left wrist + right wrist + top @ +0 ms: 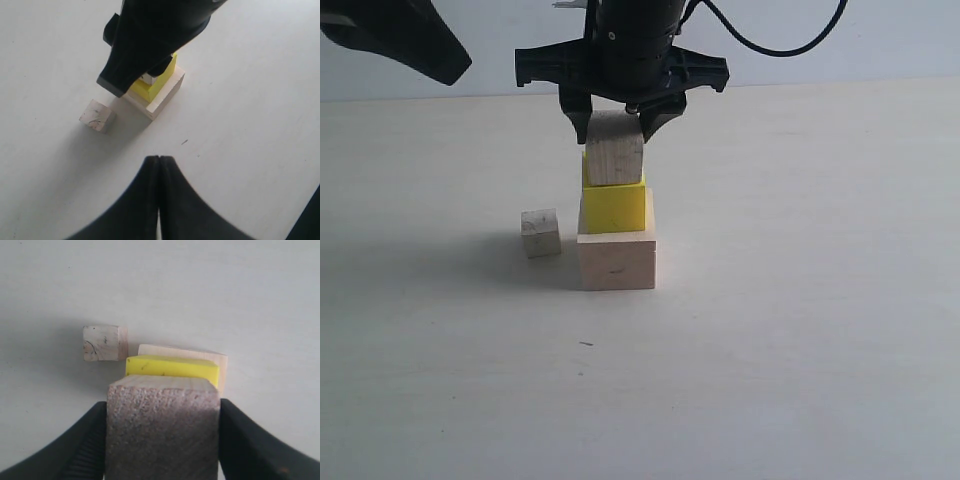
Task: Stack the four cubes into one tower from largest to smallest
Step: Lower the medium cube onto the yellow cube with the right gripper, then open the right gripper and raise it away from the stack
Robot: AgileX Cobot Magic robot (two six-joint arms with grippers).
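A: So, where is the brownish wood cube right now?

B: Pinched in the right gripper, which comes down from above with one black finger on each of two opposite faces. The cube is directly over the yellow cube and looks slightly tilted in the exterior view. I cannot tell whether its underside touches the yellow top.

A: And what is under the yellow one?

B: The large pale wood cube, flat on the table. The yellow cube rests on it. In the exterior view a strip of the pale top shows on the yellow cube's three o'clock side.

A: What about the smallest pale wood cube?

B: It is alone on the table at about nine o'clock from the large cube, near it but not touching.

A: And the other arm?

B: The left gripper has its fingers pressed together, the tips meeting in a thin line with nothing between them. In the exterior view it hangs at roughly ten o'clock from the stack, well apart from every cube.
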